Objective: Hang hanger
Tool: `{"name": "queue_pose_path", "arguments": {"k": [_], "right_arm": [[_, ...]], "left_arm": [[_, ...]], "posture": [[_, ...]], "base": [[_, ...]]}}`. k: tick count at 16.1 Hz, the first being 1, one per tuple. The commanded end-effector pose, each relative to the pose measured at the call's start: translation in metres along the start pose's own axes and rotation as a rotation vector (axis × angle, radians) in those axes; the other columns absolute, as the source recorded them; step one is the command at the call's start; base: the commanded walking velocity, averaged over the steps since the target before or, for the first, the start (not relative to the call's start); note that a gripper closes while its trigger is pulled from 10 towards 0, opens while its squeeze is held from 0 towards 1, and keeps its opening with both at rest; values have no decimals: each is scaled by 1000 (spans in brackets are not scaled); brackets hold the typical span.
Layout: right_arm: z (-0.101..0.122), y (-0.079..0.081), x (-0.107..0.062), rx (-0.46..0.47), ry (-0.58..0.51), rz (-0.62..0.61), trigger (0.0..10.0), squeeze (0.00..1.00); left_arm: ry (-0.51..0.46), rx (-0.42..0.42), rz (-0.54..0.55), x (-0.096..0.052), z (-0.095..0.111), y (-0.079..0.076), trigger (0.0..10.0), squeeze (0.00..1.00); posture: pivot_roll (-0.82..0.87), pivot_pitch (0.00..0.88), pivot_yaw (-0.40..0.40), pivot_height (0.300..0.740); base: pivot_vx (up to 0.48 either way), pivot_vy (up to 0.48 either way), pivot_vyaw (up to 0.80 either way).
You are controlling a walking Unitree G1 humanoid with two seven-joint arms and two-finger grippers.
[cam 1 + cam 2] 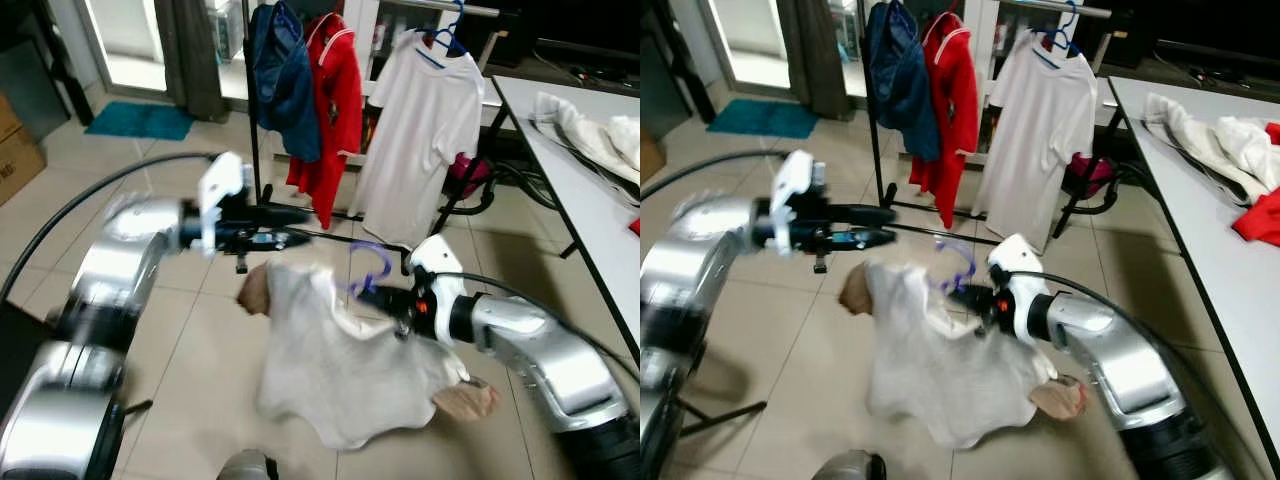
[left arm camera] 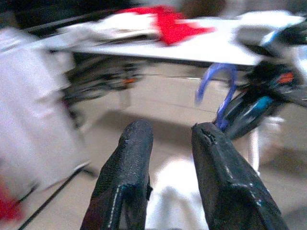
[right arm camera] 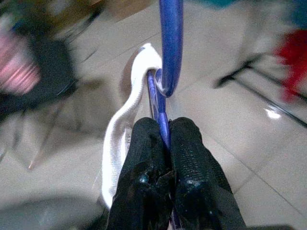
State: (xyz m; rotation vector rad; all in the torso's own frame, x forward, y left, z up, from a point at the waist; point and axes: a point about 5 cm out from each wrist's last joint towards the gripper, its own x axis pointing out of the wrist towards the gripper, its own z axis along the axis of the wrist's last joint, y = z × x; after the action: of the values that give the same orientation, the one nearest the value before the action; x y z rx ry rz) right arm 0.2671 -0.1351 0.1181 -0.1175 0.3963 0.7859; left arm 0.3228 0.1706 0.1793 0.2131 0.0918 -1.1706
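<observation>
A blue plastic hanger [image 1: 370,265] carries a white shirt [image 1: 340,370] with tan sleeves, which hangs low over the tiled floor. My right gripper [image 1: 378,297] is shut on the hanger's neck just below the hook, as the right wrist view shows [image 3: 164,132]. My left gripper [image 1: 300,227] is held out level, up and to the left of the shirt's shoulder. It is open with nothing between its fingers [image 2: 136,143]. The clothes rack [image 1: 252,110] stands ahead.
On the rack hang a navy garment [image 1: 285,80], a red garment [image 1: 338,100] and a white T-shirt [image 1: 420,130] on another blue hanger [image 1: 445,40]. A white table [image 1: 580,170] with piled clothes runs along the right. A teal mat [image 1: 140,120] lies far left.
</observation>
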Motion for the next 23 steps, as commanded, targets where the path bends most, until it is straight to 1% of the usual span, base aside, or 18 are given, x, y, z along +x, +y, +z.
{"name": "queue_pose_path", "arguments": {"k": [1, 2, 3, 4, 5, 6, 7, 8, 9, 11, 13, 14, 15, 16, 17, 19, 21, 23], "right_arm": [[-13, -17, -7, 53, 20, -175, 0, 0], [-17, -20, -8, 81, 25, -216, 0, 0], [-26, -23, -10, 142, 24, -303, 0, 0], [-31, -23, -10, 168, 8, -363, 0, 0], [-34, -23, -9, 203, -6, -418, 0, 0], [-42, -23, -8, 245, 2, -546, 10000, 0], [-50, -21, -8, 270, 27, -622, 10000, 0], [-55, -23, -9, 268, 62, -669, 10000, 0], [-58, -27, -12, 277, 62, -732, 10000, 0], [-57, -31, -16, 270, 19, -773, 10000, 0], [-56, -39, -20, 259, -7, -807, 10000, 0], [-52, -41, -19, 298, -35, -794, 10000, 0], [-50, -43, -20, 304, -54, -799, 10000, 0], [-48, -43, -21, 356, -100, -812, 10000, 0], [-47, -41, -20, 360, -105, -803, 10000, 0], [-41, -38, -10, 316, -101, -763, 10000, 0], [-30, -35, -4, 274, -138, -708, 10000, 0], [-32, -36, -3, 304, -146, -713, 10000, 0]], "left_arm": [[17, -14, 127, -2, -8, -5, 10000, 0], [7, -15, 161, -2, -11, -8, 10000, 0], [43, -65, 256, -4, -22, -16, 10000, 0], [58, -75, 391, -6, -31, -18, 10000, 0], [59, -103, 473, -7, -39, -19, 10000, 0], [39, -129, 588, -6, -53, -30, 10000, 0], [30, -134, 676, -3, -58, -42, 10000, 0], [32, -166, 709, -2, -60, -48, 10000, 0], [55, -155, 712, -1, -63, -54, 10000, 0], [72, -154, 740, -3, -68, -58, 10000, 0], [72, -220, 821, -1, -71, -59, 10000, 0], [56, -248, 837, 4, -68, -57, 10000, 0], [46, -256, 832, 7, -66, -57, 10000, 0], [51, -255, 827, 8, -67, -59, 10000, 0], [45, -260, 845, 7, -68, -59, 10000, 0], [26, -242, 876, 7, -63, -54, 10000, 0], [-5, -208, 845, 12, -54, -51, 10000, 0], [6, -171, 821, 12, -53, -51, 10000, 0]], "posture": [[64, 0, -21, 740], [64, 0, -21, 740], [65, 0, -23, 740], [65, 0, -23, 740], [63, 0, -27, 740], [67, 0, -24, 740], [69, 1, -17, 740], [65, 14, -15, 740], [62, 19, -21, 740], [60, 3, -27, 740], [61, 2, -18, 740], [59, 12, -23, 740], [58, 13, -25, 740], [58, 0, -38, 740], [62, 0, -48, 740], [63, 0, -38, 740], [64, 0, -19, 740], [72, 4, -35, 740]], "base": [[0, 0, 0], [0, 0, 0], [0, 0, 0], [0, 0, 0], [0, 0, 0], [0, 0, 0], [0, 0, 0], [0, 0, 0], [0, 0, 0], [266, 0, 0], [291, 0, 0], [304, 0, 0], [289, 0, 0], [277, 0, 0], [285, 0, 0], [283, 0, 0], [300, 0, 0], [349, 0, 0]]}}
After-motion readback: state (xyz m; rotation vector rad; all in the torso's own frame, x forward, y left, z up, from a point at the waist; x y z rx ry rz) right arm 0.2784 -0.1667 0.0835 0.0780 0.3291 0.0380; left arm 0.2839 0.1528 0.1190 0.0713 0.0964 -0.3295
